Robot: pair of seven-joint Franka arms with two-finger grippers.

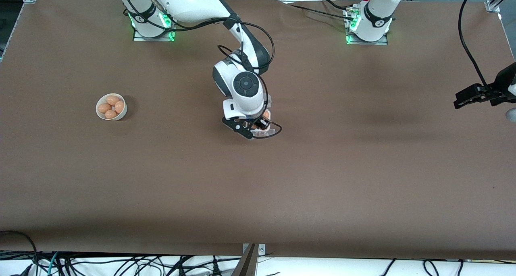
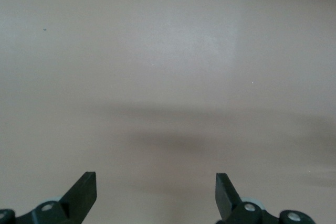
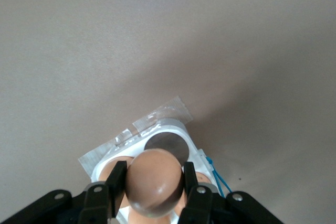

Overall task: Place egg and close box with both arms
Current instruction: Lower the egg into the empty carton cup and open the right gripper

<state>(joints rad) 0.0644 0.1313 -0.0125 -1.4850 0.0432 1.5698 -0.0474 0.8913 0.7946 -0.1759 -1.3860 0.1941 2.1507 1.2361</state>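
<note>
Round white bowl point(image 1: 111, 107): stands on the brown table point(image 1: 363, 167) toward the right arm's end; holds four orange-brown eggs point(image 1: 111, 106).

Right arm point(image 1: 209, 10): reaches from its base out over the middle of the table. Right gripper point(image 1: 258, 125): hangs directly over the box point(image 1: 269, 131), fingers point(image 3: 116, 184) clamped on either side of the egg point(image 3: 155, 182). The egg is off the tray, held just above it.

Box: clear plastic carton with a whitish tray, at the table's middle, largely hidden under the gripper in the front view. The right wrist view shows one empty cell point(image 3: 167, 148) next to the held egg and the transparent lid point(image 3: 134, 132) lying open and flat on the table. Other eggs appear partly hidden in the tray.

Left arm point(image 1: 377, 10): waits. Left gripper point(image 1: 469, 98): hangs over bare table at the left arm's end, fingers point(image 2: 84, 190) spread wide, holding nothing.
</note>
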